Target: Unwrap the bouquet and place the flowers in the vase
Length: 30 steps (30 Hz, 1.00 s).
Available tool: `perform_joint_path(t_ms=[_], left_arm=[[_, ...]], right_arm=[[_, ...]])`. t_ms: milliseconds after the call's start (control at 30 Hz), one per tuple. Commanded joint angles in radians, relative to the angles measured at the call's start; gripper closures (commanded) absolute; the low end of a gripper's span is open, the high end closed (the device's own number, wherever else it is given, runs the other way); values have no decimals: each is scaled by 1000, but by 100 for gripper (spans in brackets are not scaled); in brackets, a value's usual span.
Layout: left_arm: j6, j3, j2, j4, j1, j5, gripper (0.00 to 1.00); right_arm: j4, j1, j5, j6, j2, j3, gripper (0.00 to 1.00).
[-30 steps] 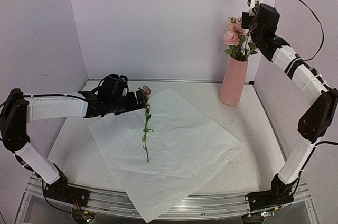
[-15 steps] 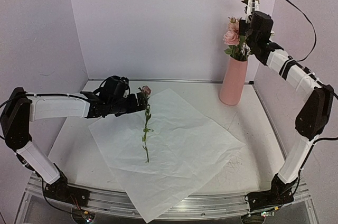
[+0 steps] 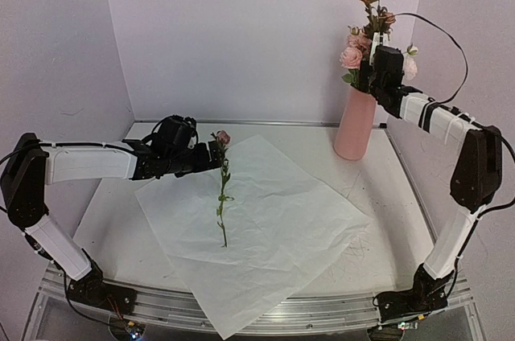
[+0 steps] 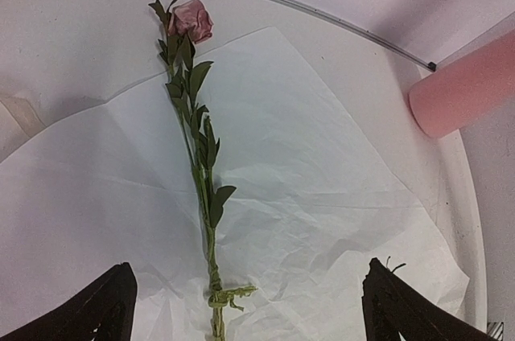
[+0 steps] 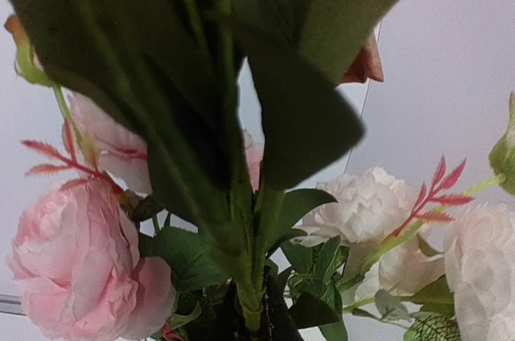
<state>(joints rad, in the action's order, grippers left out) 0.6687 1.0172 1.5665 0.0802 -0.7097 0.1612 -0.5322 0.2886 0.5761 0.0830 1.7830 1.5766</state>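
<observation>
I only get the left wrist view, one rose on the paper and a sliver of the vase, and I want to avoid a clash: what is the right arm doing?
Observer: The right gripper is shut on a flower stem, holding it upright above the vase mouth.
Operator: Anything in the vase?
Observer: Yes, pink blooms and white blooms with green leaves.
Operator: Any other stems on the paper?
Observer: No, the top view shows only that one rose on the white paper.
</observation>
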Motion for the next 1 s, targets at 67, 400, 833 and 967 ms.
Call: perform_joint_path(t_ms=[67,400,833,967], left_arm=[[-19,35,-22,14,1,21,1],[-23,31,-28,14,1,14,1],[-22,43,-13,15,1,-10,1],[-23,41,-18,14,1,-10,1]], right_arm=[[-74,-2,31,-60,33,-23,100],[-26,-8,43,-115,0,-52,63],[99,-6,-54,-173,-117,-62,42],[142,-8,-98,-196,-134,-62,38]])
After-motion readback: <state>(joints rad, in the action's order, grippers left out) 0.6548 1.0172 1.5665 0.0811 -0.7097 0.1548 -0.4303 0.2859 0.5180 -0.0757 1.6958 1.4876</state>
